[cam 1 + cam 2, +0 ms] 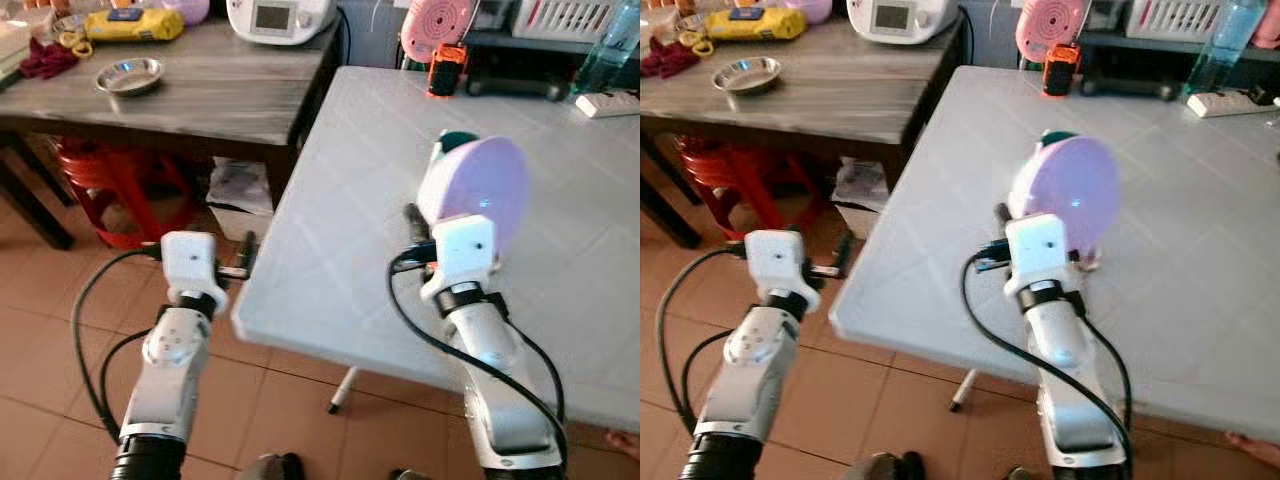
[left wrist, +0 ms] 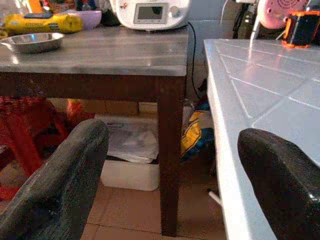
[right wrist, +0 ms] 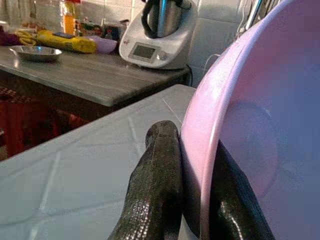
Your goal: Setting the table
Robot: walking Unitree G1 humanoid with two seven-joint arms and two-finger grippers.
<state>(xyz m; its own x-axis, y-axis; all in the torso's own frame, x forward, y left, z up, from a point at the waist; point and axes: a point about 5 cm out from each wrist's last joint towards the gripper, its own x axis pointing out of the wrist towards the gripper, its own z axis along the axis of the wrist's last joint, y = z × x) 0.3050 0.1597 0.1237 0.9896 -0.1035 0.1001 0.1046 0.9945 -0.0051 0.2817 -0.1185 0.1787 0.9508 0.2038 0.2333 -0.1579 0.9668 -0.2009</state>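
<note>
A pink bowl (image 1: 478, 190) stands on edge above the white table (image 1: 340, 240), its hollow side facing right. My right gripper (image 3: 197, 200) is shut on the pink bowl's (image 3: 250, 130) rim, one black finger (image 3: 155, 185) on each face. Something dark green (image 1: 458, 140) peeks out behind the bowl's top. My left gripper (image 2: 170, 180) is open and empty, held above table height just left of the white table's (image 2: 250, 125) near left corner. The left arm (image 1: 175, 340) reaches forward over the tiled floor.
A dark wooden table (image 1: 200, 100) at the left carries a steel bowl (image 1: 129, 76), a yellow packet (image 1: 135, 24) and a white kitchen appliance (image 1: 280, 18). A red stool (image 1: 110, 180) and a white box (image 1: 240, 205) sit beneath it. A pink fan (image 1: 436, 28), orange device (image 1: 447, 70) and power strip (image 1: 608, 103) line the far side.
</note>
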